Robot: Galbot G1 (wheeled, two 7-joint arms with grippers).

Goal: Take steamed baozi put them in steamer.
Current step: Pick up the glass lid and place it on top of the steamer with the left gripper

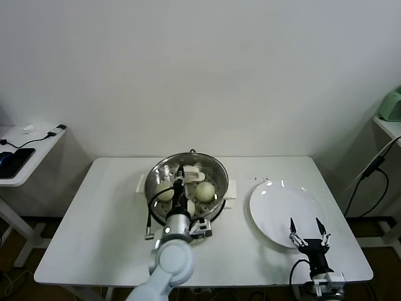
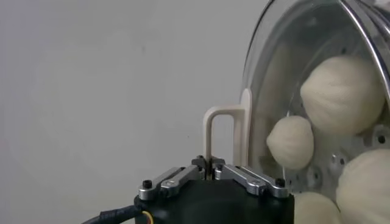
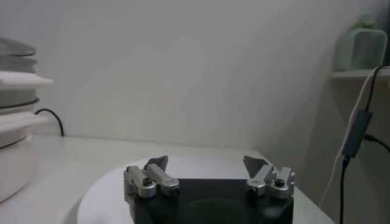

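The steamer [image 1: 156, 172] is a shiny steel pot with a perforated tray, standing at the middle of the table. Several cream-white baozi lie in it, among them one [image 1: 205, 191] at the right and one [image 1: 164, 192] at the left. My left gripper [image 1: 180, 174] is above the steamer, shut and holding the white handle of its clear lid. In the left wrist view its shut tips [image 2: 210, 162] hold the lid's white handle [image 2: 220, 122], and baozi [image 2: 341, 94] lie on the tray beside it. My right gripper [image 1: 307, 228] is open and empty over the front edge of the white plate [image 1: 276, 204].
The white plate holds nothing. A side table [image 1: 25, 150] with a phone and a cable stands at the far left. A shelf with a green appliance [image 1: 391, 105] and hanging cables [image 1: 369, 175] is at the far right. The steamer's cord [image 1: 150, 219] runs down to the table's back.
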